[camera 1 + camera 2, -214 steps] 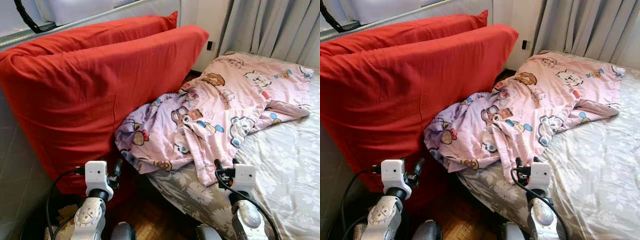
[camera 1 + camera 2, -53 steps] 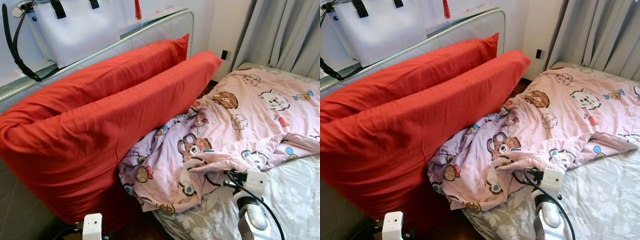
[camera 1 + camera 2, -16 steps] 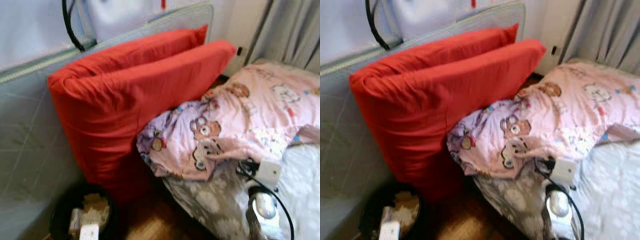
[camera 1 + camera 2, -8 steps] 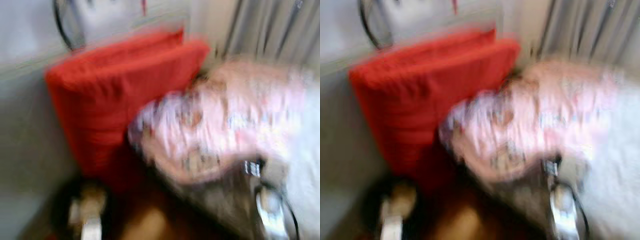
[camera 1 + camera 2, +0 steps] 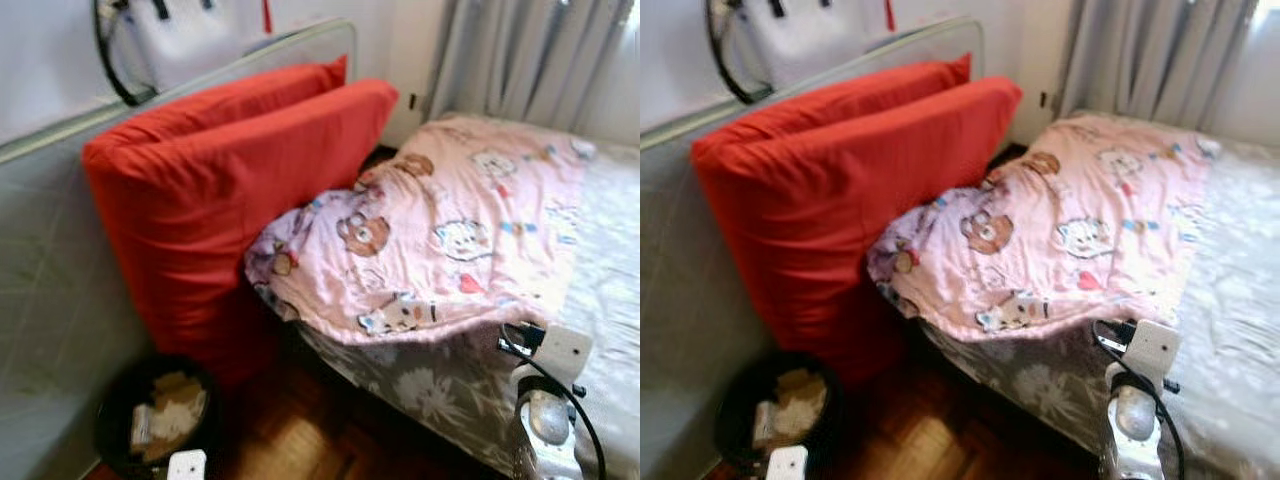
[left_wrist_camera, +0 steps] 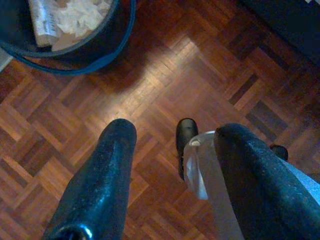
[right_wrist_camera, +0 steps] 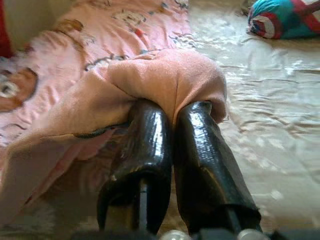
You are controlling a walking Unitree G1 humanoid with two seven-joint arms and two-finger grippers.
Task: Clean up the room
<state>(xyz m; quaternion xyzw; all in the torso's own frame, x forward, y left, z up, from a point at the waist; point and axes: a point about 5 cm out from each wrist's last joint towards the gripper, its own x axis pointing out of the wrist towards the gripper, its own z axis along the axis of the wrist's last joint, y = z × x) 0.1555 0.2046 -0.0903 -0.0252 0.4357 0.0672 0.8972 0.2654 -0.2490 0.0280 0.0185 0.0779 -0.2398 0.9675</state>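
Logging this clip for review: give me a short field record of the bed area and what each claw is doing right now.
setting: bedroom, parquet floor
blanket: pink cartoon-print blanket spread over the bed, one edge bunched in the right claw
right claw: fingers shut on the blanket, by the bed's near edge
left claw: open, hanging low above the floor, holding nothing
pillows: two red pillows upright against the headboard
bin: black waste bin with paper scraps, on the floor below the pillows
other: white bag on the wall; grey curtain
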